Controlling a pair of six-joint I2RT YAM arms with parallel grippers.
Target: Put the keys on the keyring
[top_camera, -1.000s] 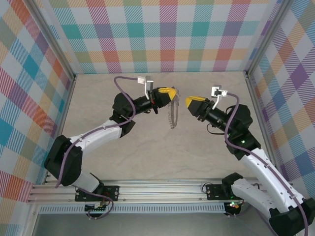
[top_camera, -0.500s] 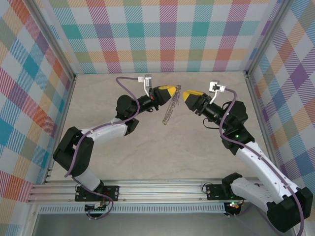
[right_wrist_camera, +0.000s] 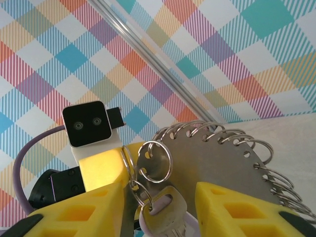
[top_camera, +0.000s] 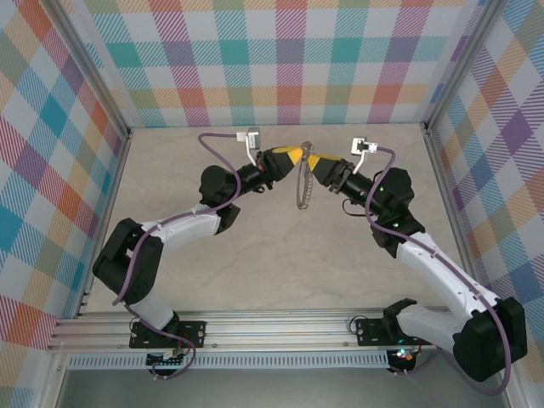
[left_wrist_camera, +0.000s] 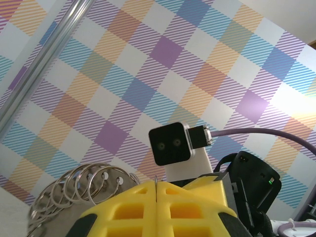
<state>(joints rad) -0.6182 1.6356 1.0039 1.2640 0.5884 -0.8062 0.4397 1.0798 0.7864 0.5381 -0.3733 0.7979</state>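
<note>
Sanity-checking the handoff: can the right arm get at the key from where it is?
Likely yes. The right claw is open, and its wrist view shows the key hanging between its fingers with nothing in front. The left claw is shut on the keyring close beside.

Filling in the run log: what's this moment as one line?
left gripper: shut on keyring | right gripper: open, fingers either side of key | key on keyring: yes
</note>
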